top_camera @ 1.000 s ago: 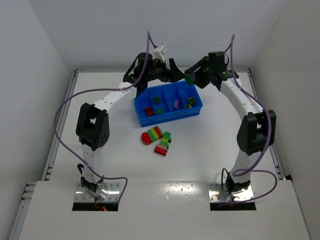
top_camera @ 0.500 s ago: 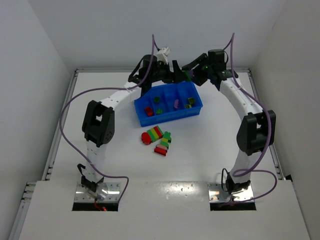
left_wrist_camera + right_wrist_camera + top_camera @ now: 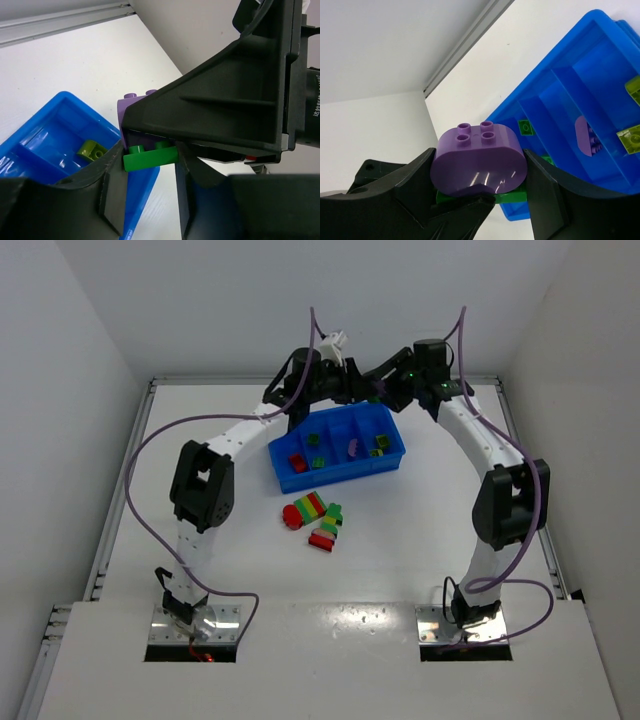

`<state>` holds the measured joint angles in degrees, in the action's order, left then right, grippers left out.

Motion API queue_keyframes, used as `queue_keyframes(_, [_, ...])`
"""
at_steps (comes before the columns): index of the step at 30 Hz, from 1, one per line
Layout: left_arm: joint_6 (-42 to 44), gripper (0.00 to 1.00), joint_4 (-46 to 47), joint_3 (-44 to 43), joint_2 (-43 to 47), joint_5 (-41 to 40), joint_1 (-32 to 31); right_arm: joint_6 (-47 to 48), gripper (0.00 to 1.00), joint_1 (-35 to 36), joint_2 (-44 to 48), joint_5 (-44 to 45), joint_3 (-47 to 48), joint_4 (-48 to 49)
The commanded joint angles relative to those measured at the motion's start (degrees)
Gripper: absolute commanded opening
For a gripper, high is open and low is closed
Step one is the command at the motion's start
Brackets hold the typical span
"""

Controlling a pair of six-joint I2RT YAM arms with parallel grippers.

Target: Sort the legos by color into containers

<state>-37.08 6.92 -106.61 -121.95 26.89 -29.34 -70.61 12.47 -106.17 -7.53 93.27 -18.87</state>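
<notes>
Peeking under purple brick (image 3: pixel 479 162), green plate (image 3: pixel 150 156), clearest via L wrist.

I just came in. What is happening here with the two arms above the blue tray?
Both arms meet in the air over the far edge of the blue tray. The right gripper holds a purple brick with a green brick stuck beneath it, and the left gripper has its fingers on the green brick, apparently to pull the two apart. Some bricks already lie in the tray; a multicolour pile waits on the table nearer the arm bases.
</notes>
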Motion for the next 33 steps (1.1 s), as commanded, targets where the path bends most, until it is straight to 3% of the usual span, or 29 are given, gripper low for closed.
queue_keyframes(1, [-0.89, 0.17, 0.82, -2.29, -0.22, -0.18, -0.36, -0.58, 0.00, 0.19, 0.26, -0.56, 2.17, 2.35])
queue_keyframes(2, [-0.89, 0.09, 0.82, -2.29, -0.22, 0.35, -0.36, -0.58, 0.00, 0.19, 0.26, -0.03, 2.17, 2.35])
queue_keyframes(5, [-0.89, 0.00, -0.33, -1.07, -0.22, 0.88, -0.36, 0.03, 0.00, -0.34, -0.43, 1.19, 3.31, 2.35])
queue_keyframes(17, [5.96, 0.00, -4.19, 11.41, 9.36, 4.13, -0.36, 3.80, 0.00, -5.35, -2.64, 3.31, 6.83, 2.88])
queue_keyframes(27, [12.55, 0.00, -9.46, 15.81, 16.82, 6.15, 1.92, 7.50, 0.00, -8.51, -1.58, 2.70, 2.80, 4.45])
queue_keyframes(33, [19.40, 0.00, -20.70, 10.30, 16.14, -5.43, 3.50, 15.40, 0.00, -9.04, 2.01, -2.83, -2.65, 7.79])
